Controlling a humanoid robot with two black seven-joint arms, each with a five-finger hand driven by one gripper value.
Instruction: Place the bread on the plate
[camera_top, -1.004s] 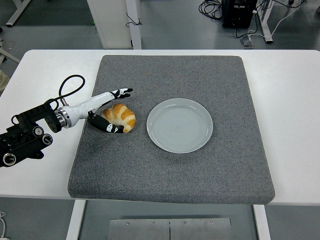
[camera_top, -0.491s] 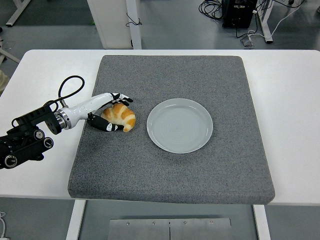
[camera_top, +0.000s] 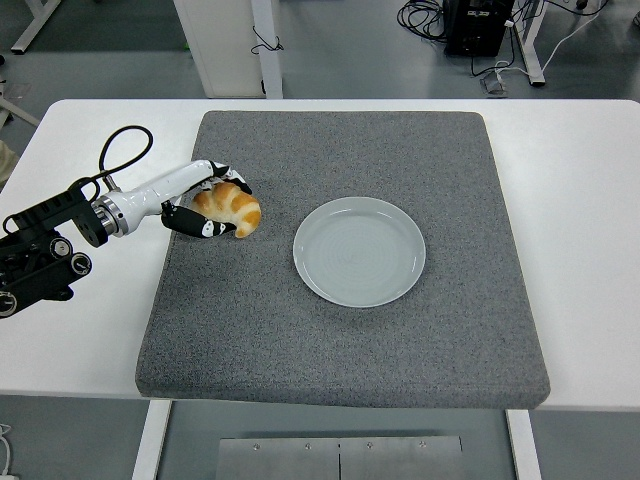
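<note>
A golden croissant (camera_top: 232, 208) is held over the left part of the grey mat (camera_top: 400, 330). My left hand (camera_top: 212, 205) is shut on it, with fingers curled over its top and the thumb under its near side. The bread looks lifted slightly off the mat. An empty pale grey plate (camera_top: 360, 250) lies on the mat to the right of the bread, about a hand's width away. The right arm does not show.
The mat covers most of the white table (camera_top: 580, 200). A black cable loop (camera_top: 120, 150) rises from my left forearm. Table legs and cables stand on the floor beyond the far edge.
My left hand closed its fingers around the croissant, then drew it up and back toward the far left, slightly away from the plate.
</note>
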